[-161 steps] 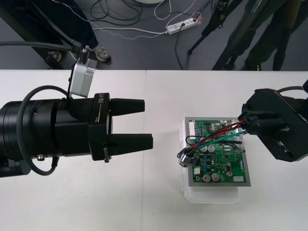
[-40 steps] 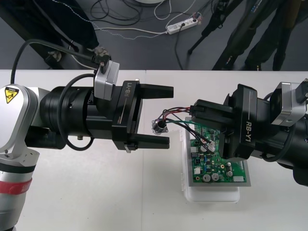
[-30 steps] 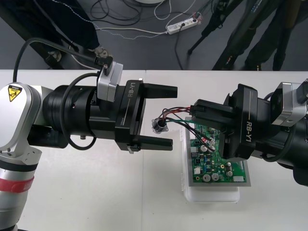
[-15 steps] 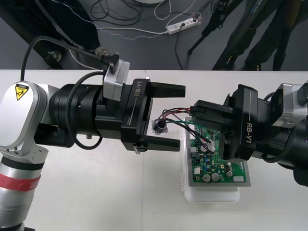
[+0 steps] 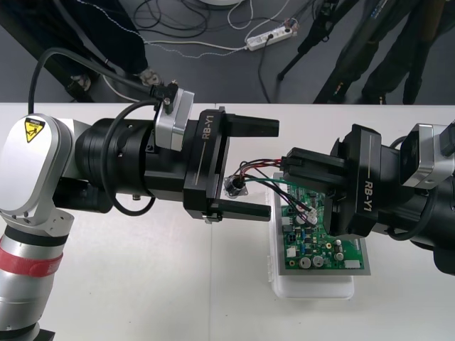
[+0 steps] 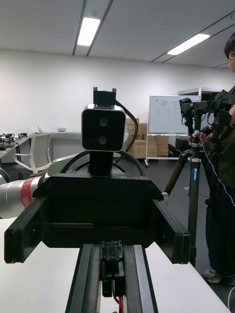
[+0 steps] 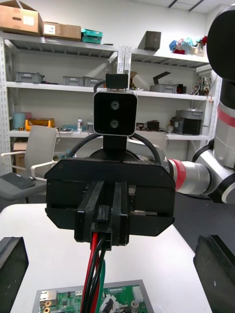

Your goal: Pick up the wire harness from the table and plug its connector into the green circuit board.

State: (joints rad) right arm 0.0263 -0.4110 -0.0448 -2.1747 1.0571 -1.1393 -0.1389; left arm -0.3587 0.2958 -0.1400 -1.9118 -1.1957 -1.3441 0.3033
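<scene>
- Already lifted off the table: wire harness [image 5: 256,172], in the air above the green circuit board's [image 5: 323,238] left edge.
- Pinched at the plug [image 7: 103,217] by the closed right gripper [image 5: 288,166], over the board.
- Spread wide and empty at the left gripper [image 5: 273,169] — fingers either side of the metal socket [image 5: 234,186], just left of the board.
- Left to do, by the look of it — seating the plug in the board.

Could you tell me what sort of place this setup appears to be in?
Probably a robotics lab bench: the left gripper and right gripper meet above a plain light table bearing a green circuit board, and cables, a power strip and tripod legs show on the dark floor beyond.
</scene>
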